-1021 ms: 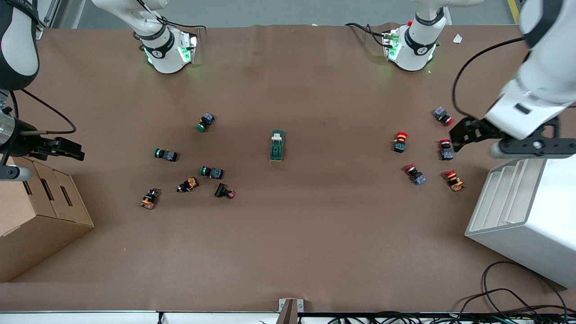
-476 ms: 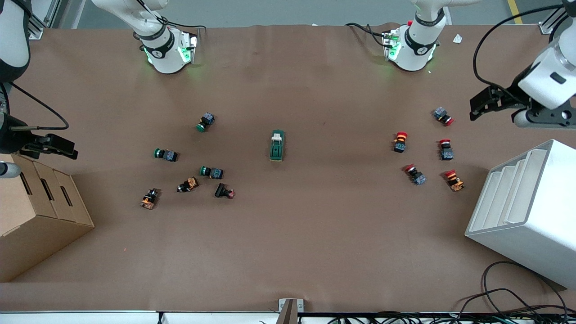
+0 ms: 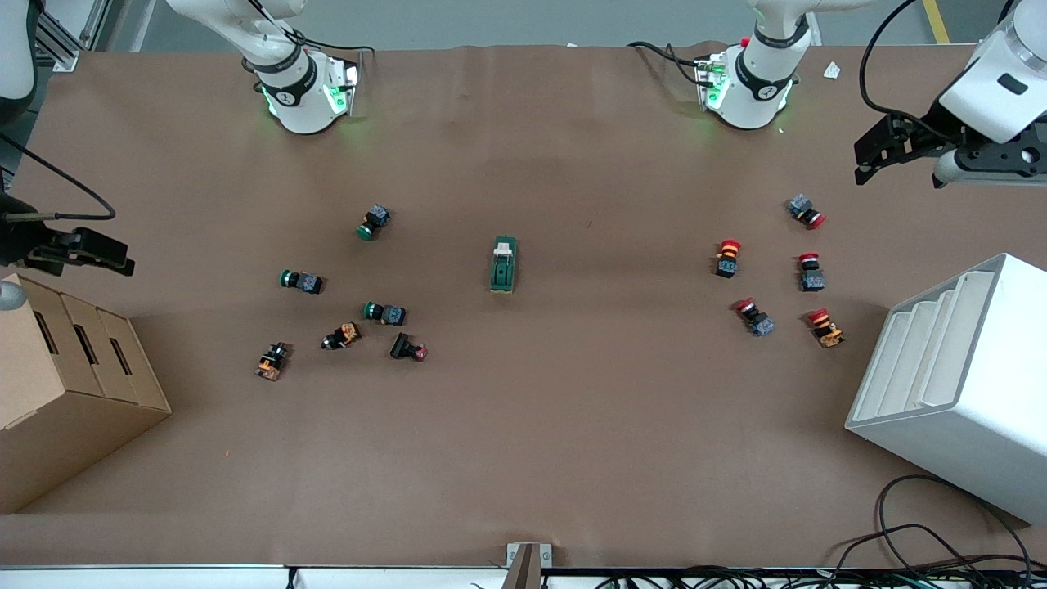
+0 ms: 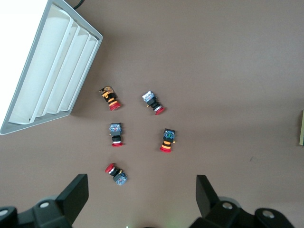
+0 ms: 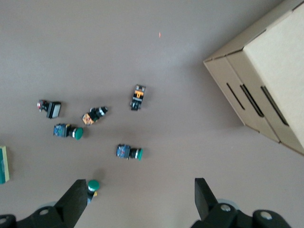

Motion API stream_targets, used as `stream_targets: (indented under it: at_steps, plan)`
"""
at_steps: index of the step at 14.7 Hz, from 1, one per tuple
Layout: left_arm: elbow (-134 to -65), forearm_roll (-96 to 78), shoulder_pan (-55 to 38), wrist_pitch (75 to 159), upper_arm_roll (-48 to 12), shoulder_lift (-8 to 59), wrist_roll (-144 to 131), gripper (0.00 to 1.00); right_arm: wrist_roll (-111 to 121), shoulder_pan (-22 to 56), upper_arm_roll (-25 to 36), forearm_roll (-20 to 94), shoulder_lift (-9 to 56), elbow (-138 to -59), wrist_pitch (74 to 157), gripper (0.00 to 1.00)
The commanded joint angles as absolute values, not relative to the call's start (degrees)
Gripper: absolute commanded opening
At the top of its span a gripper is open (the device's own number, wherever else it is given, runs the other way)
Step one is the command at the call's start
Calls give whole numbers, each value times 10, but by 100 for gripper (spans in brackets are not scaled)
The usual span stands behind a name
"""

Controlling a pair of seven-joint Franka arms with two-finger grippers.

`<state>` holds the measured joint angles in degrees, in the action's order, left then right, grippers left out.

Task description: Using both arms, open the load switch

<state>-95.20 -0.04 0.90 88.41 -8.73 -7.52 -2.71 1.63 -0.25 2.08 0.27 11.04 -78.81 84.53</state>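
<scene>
Green load switch (image 3: 504, 264) lies mid-table, seemingly well apart from both end effectors.

Cardboard box (image 3: 57, 384) at right arm's end of table (image 3: 523, 450); white rack (image 3: 957, 384) at left arm's end; push buttons (image 3: 384, 312) scattered between

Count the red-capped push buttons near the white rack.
5, grouped at the left arm's end: one nearest the bases, two in the middle, two nearest the camera.

Surface (image 3: 523, 442): matt brown covering, faintly creased. Cardboard box (image 3: 65, 393): plain matt paperboard. White rack (image 3: 965, 384): smooth, semi-gloss plastic look.
</scene>
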Motion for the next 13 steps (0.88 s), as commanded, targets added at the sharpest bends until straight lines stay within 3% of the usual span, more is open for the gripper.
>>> stream_targets:
  at_steps: [1, 8, 13]
  plan:
    - [-969, -9, 12, 894, -86, -86, -10, 100, 18, -7, 15, 1, 101, -788, 801, 100]
    - [-964, -11, 18, 897, -87, -81, 15, 100, 18, -6, 15, 1, 92, -796, 799, 100]
    - [-952, -11, 22, 890, -86, -71, 26, 100, 19, -4, 14, 1, 40, -843, 799, 100]
